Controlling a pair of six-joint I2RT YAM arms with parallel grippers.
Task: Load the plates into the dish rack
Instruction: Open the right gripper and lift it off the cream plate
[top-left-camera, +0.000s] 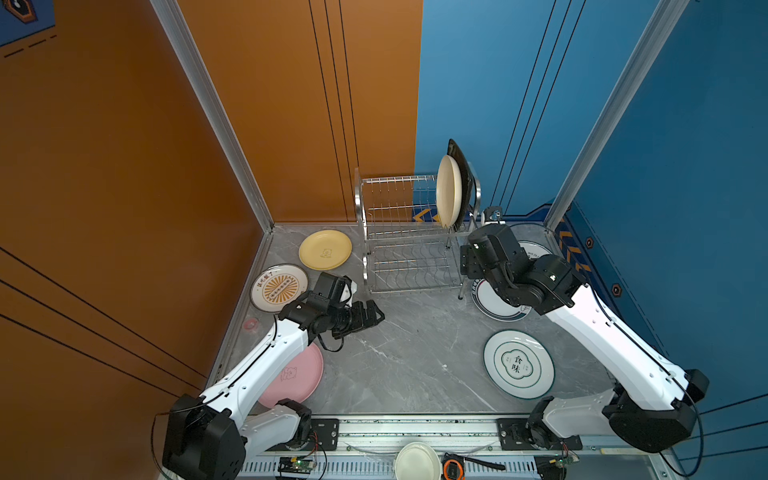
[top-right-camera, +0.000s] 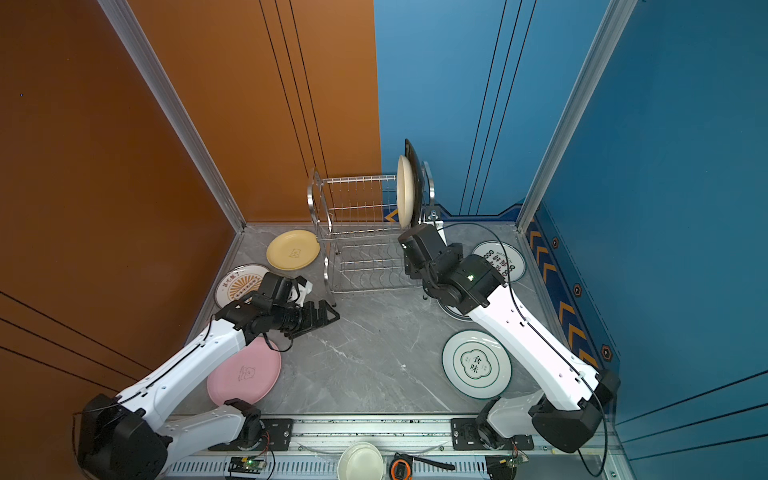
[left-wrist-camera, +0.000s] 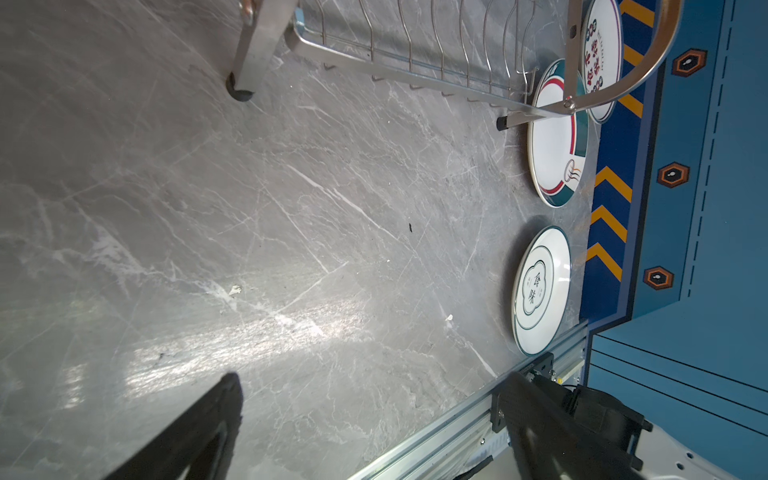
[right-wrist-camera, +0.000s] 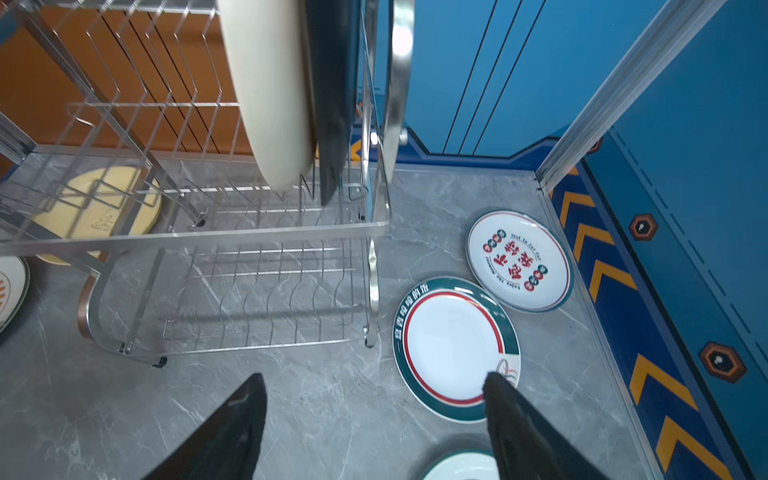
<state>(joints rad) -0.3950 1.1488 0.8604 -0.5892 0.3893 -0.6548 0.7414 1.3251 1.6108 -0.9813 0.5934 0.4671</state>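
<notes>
Here my right gripper (right-wrist-camera: 374, 376), spread and empty, hangs near the dish rack (right-wrist-camera: 199, 235), its upper tier holding the cream plate (right-wrist-camera: 270, 95) upright; next, I judge, pinch the near rim of the green-rimmed plate (right-wrist-camera: 449, 345) lying just beside the rack.

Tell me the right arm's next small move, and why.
Probably lower the right gripper onto the green-rimmed plate: its fingers hang open and empty over it, and the cream plate already stands in the dish rack.
</notes>
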